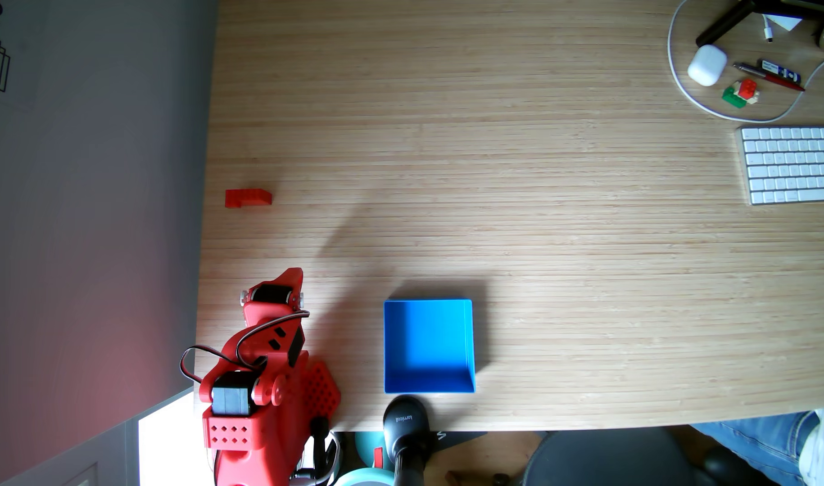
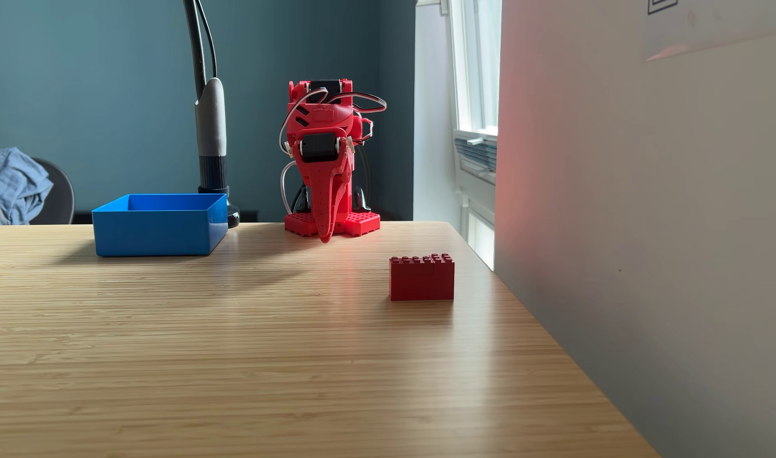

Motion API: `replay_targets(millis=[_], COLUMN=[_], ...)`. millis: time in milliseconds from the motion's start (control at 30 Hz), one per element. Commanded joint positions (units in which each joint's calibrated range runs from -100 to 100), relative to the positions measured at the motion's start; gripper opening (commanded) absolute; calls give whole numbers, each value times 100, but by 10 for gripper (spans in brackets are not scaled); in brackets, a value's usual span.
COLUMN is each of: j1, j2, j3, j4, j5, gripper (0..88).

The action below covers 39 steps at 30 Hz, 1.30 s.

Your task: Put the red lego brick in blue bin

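In a fixed view that looks straight down, the long narrow bright-red plastic lego brick [image 1: 248, 197] lies at the far left edge of the pale striped wooden table [image 1: 541, 233], well apart from the red two-finger gripper [image 1: 297, 271] and above it in the picture, with bare wood between them. The gripper belongs to the folded red plastic arm [image 1: 260, 374] at the table's lower left, and its jaws look pressed together into one point, holding nothing. To the gripper's right and a little lower stands the square bright-blue plastic open-topped bin [image 1: 429, 346], empty, near the table's lower edge. This view alone takes in the far right: a white keyboard [image 1: 793, 166], a white earbud case [image 1: 706, 64], a pen [image 1: 770, 77] and a small red-green-white lego cluster [image 1: 741, 93], all well apart from the gripper. The low fixed view facing the arm reverses the sides: the bin [image 2: 157, 231] sits to the gripper's left with a grey and black lamp post [image 2: 211, 132] behind it, the gripper [image 2: 325, 240] hangs tip-down just above the table [image 2: 245, 352], and the brick [image 2: 421, 278] stands upright on the wood to the gripper's right and nearer the camera, its row of studs and stepped top visible here, close to the pale wall [image 2: 641, 220].
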<state>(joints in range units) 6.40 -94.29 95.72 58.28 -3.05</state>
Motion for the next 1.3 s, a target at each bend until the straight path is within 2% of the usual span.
replay_targets(millis=[0, 1267], j1=[13, -16], j2=[-16, -16], j3=[65, 65], j4=[-91, -91], j5=[-15, 29], gripper=[0, 1])
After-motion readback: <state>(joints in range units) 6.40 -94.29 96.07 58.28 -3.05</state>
